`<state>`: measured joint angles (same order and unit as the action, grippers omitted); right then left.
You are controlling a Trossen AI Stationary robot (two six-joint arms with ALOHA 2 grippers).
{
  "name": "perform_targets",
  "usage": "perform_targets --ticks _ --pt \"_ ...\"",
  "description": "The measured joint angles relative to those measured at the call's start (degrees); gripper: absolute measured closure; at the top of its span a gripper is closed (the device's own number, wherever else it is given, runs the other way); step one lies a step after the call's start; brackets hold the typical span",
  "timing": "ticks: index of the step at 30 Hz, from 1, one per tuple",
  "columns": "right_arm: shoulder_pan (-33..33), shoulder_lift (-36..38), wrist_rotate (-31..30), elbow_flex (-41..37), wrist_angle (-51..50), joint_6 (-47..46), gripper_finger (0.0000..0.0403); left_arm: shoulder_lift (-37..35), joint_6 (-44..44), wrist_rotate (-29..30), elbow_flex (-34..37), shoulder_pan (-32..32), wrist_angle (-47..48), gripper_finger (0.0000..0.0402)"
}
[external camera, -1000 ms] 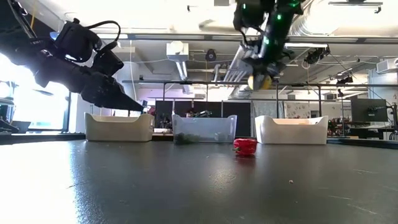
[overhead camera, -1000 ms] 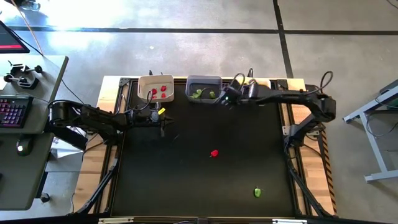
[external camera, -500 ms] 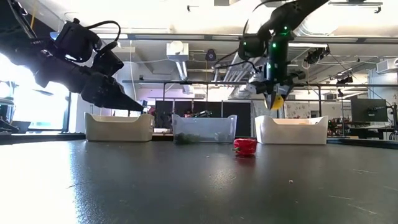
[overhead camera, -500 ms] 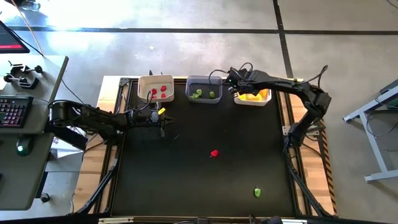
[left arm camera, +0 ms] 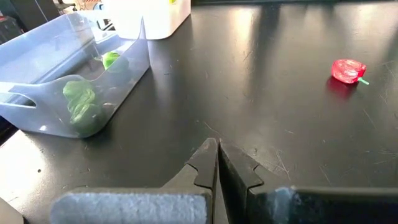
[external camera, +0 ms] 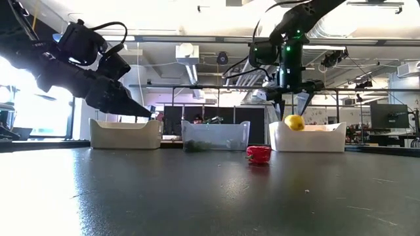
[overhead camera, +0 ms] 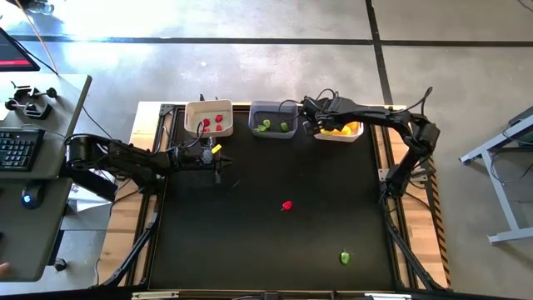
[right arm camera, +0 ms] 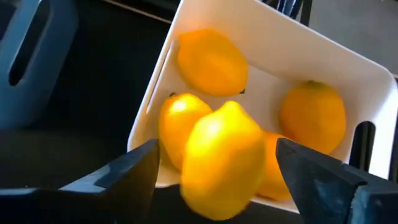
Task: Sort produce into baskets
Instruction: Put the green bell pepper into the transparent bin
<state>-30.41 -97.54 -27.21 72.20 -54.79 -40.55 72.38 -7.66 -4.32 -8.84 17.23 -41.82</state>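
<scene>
My right gripper (external camera: 292,106) (right arm camera: 217,180) hangs open above the left end of the white basket (overhead camera: 339,130), which holds several yellow pieces. A yellow lemon-like piece (external camera: 294,122) (right arm camera: 222,160) is in the air just below the open fingers, at the height of the basket's rim, touching neither finger. The cream-white basket (overhead camera: 208,118) holds red pieces. The grey basket (overhead camera: 273,120) holds green ones. A red piece (overhead camera: 287,205) and a green piece (overhead camera: 345,258) lie loose on the black table. My left gripper (overhead camera: 218,163) (left arm camera: 217,148) waits shut near the cream-white basket.
The three baskets stand in a row along the table's far edge. The wide black table top (overhead camera: 250,242) lies between them and the near edge, with only the two loose pieces on it. A desk with a keyboard (overhead camera: 17,150) stands beyond the table's left side.
My right gripper has carried the yellow piece from beside the grey basket toward the table's right edge and down, rolling as it went, until it hung over the white basket. There it has opened and let go. The piece is dropping toward the basket.
</scene>
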Motion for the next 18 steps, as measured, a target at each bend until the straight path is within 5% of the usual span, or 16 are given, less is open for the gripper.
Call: perform_targets --ticks 9,12,18 --pt "0.42 0.21 -1.7 0.93 -3.2 -1.26 0.0132 0.0 0.0 0.01 0.0 -0.01 0.0 0.0399" --pt "2.85 1.09 -1.93 2.44 -7.52 -2.8 0.0194 0.0 0.0 0.02 0.0 0.0 0.0 0.0399" --pt "14.93 2.21 0.66 3.06 -12.48 -10.38 0.0379 0.0 -0.01 0.02 0.0 0.0 0.0 0.0399"
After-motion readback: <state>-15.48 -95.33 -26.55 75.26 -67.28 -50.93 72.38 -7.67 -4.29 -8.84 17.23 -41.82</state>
